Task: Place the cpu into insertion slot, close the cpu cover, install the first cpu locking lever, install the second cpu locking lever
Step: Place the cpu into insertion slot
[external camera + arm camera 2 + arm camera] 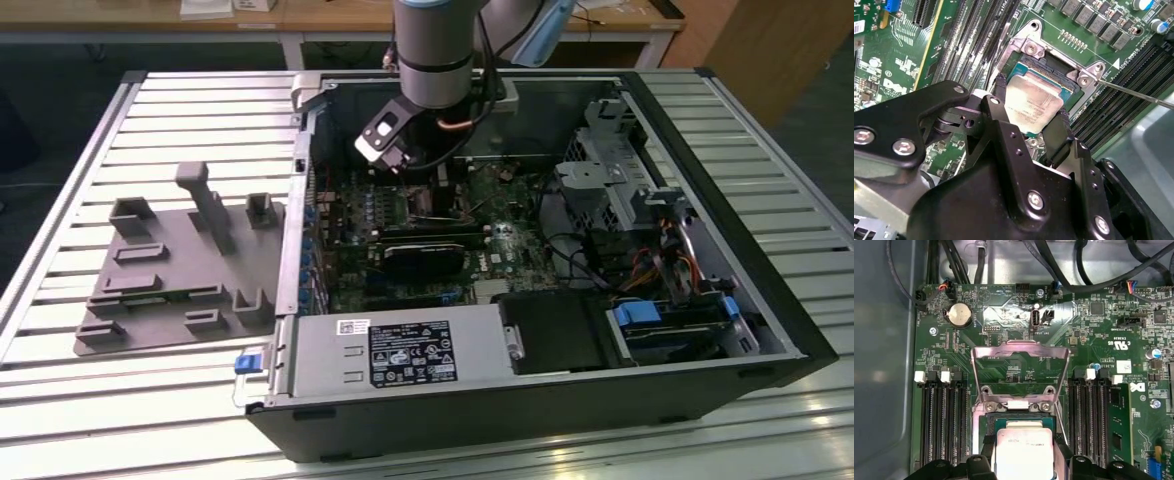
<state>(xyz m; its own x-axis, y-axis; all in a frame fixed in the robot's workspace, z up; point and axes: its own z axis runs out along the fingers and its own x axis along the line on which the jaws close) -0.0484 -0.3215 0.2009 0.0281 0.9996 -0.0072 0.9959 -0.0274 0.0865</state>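
I have the jaws clamped on two opposite edges of the cpu (1031, 107). It lies flat and square over the slot (1046, 69), seated or just above, I can't tell which. The cover (1019, 346) stands open beyond it.

I see the cpu (1034, 107), a flat square chip with a silver-grey top, pinched at two opposite edges by the gripper (1031, 100) right over the dark-centred insertion slot (1048, 71); I can't tell if it's seated. The cpu cover (1019, 346), a thin silver frame with a square window, stands swung up open. One thin locking lever (1134, 93) sticks out sideways, unlatched.
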